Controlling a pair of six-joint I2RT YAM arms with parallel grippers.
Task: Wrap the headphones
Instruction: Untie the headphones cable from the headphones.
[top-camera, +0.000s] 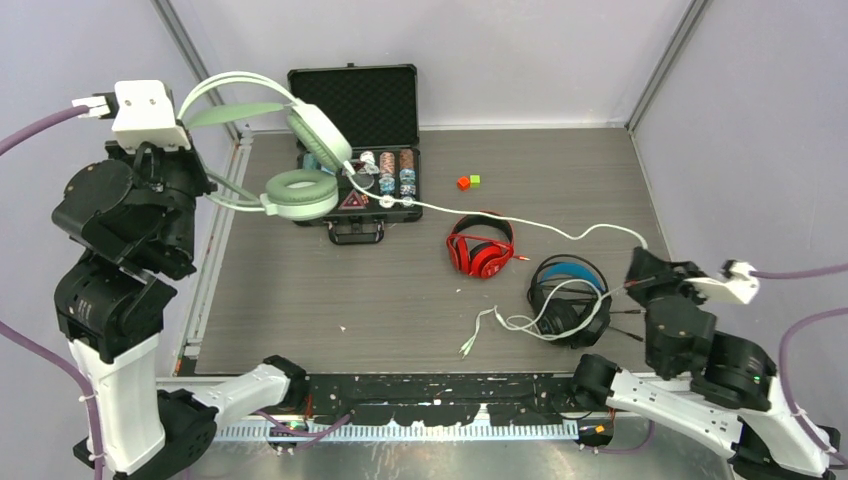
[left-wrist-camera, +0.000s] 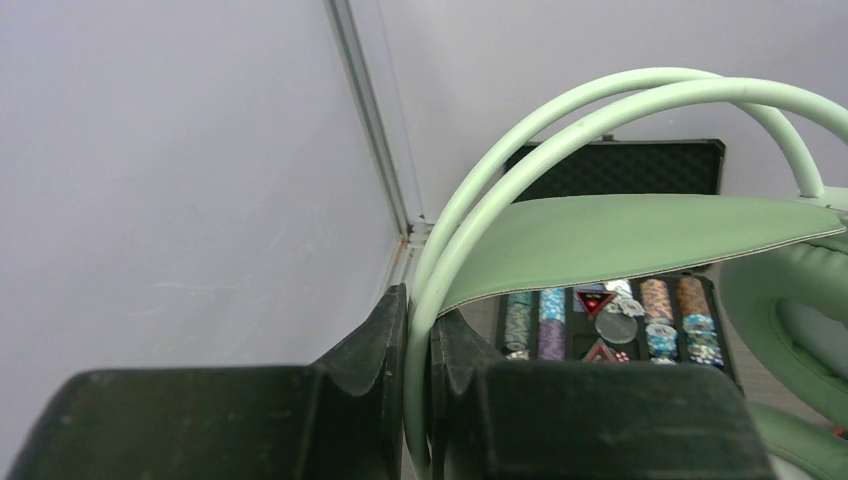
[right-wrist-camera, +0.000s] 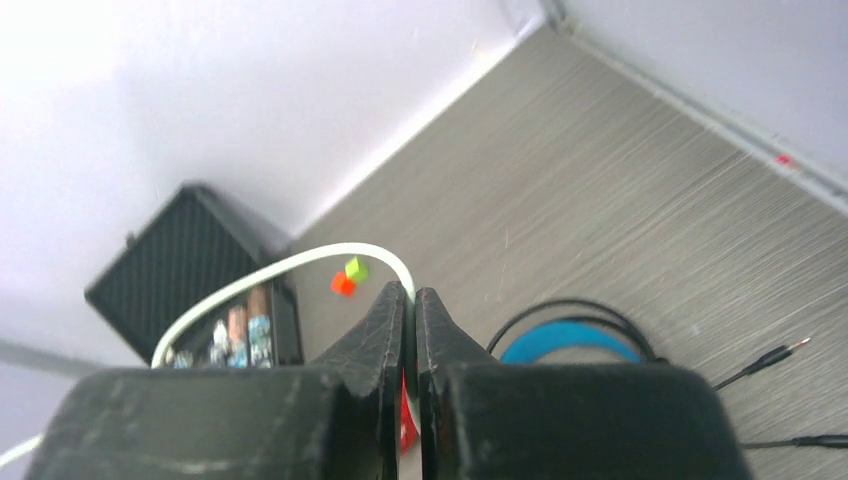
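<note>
Three headphones, counted.
- Right gripper (right-wrist-camera: 410, 298) pinched shut on the white cable (right-wrist-camera: 330, 247).
- Black pair (top-camera: 565, 300) just beside it, on the table (top-camera: 350, 290).
- Red pair (top-camera: 480, 250) beyond.
- Left gripper (left-wrist-camera: 418, 340) clamps the mint pair (top-camera: 300, 195) by its headband, aloft (over one open case (top-camera: 352, 100)).
- Two cubes (top-camera: 469, 181) farther.

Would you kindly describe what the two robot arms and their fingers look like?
The left arm and right arm share black joint housings and white shell links, with a white camera mount at each wrist. Purple sheathed cables run from both. The fingers are black wedges tapering to narrow tips.
</note>
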